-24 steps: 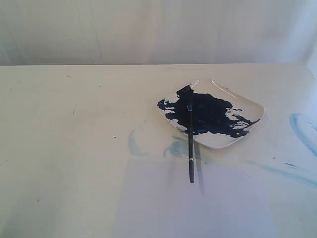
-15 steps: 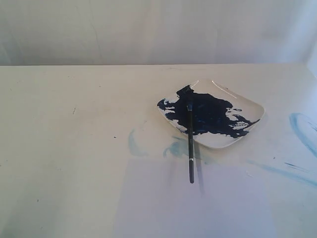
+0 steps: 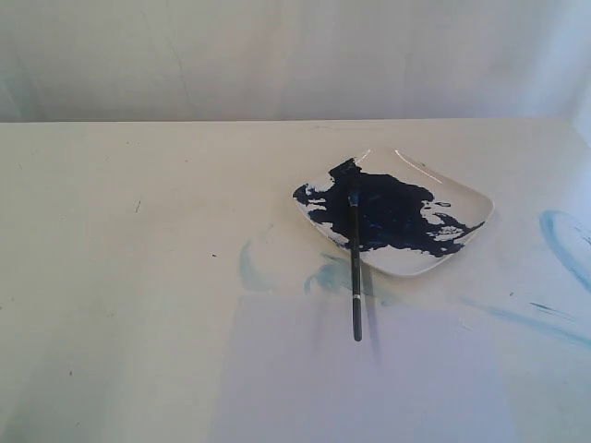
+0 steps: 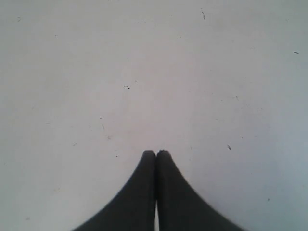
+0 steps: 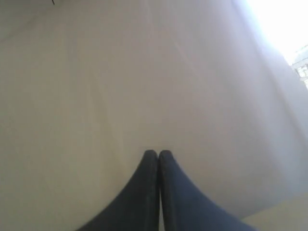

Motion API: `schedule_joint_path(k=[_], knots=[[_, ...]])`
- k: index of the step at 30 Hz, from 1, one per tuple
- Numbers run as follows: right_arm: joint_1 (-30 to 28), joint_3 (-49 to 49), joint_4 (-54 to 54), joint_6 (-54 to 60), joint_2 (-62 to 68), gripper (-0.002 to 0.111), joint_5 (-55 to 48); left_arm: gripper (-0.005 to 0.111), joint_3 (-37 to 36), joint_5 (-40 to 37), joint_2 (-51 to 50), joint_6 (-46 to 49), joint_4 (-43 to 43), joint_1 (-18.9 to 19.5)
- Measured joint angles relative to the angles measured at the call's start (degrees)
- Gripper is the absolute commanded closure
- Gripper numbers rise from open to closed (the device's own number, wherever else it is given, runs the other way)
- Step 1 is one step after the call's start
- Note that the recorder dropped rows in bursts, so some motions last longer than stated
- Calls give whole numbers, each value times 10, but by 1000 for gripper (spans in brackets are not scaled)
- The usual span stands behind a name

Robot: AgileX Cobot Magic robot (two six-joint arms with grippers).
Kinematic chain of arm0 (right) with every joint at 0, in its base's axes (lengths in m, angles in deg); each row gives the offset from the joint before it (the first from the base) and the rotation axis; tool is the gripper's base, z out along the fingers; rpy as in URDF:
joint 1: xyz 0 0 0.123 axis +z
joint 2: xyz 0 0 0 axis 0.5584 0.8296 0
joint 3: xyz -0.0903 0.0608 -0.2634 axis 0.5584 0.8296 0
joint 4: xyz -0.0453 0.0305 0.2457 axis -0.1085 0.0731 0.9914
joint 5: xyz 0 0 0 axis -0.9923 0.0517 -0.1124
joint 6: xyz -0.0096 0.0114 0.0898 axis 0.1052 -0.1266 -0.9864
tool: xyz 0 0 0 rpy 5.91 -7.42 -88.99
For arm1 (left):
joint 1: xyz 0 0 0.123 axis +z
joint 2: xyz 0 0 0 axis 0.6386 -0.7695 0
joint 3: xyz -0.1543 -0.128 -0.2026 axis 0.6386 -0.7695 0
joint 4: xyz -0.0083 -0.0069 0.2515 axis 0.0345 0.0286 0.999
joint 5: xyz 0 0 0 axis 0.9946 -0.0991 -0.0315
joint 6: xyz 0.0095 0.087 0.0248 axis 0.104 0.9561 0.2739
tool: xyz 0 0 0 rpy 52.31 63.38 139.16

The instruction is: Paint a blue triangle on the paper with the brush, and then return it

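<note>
Your left pincer point(image 4: 155, 153) and right pincer point(image 5: 159, 153) are both pressed closed, gripping nothing; the left hangs over the counter point(image 4: 144, 72). The brush point(image 3: 355, 268) lies clear of both, bristles on the plate point(image 3: 466, 201), handle end over the paper point(image 3: 369, 388).

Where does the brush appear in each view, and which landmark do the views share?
Exterior view: the brush lies right of centre, tip on the plate, handle end over the paper.
Left wrist view: not in it; it shows the shut left gripper.
Right wrist view: not in it; it shows the shut right gripper.
Shared landmark: the pale table, though unsure in the right wrist view.
</note>
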Motion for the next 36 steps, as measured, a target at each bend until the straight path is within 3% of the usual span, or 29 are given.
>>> schedule_joint_path(k=[6, 10, 17, 24, 29, 36], knots=[[0, 0, 2, -80, 0, 108, -6, 107, 0, 0, 0, 0, 0, 0], [0, -41, 3, -53, 13, 108, -109, 107, 0, 0, 0, 0, 0, 0], [0, -214, 3, 53, 230, 108, -326, 107, 0, 0, 0, 0, 0, 0], [0, -317, 50, 79, 413, 108, -418, 107, 0, 0, 0, 0, 0, 0], [0, -379, 82, 238, 489, 108, -479, 107, 0, 0, 0, 0, 0, 0], [0, -534, 89, 413, 675, 108, -759, 107, 0, 0, 0, 0, 0, 0]])
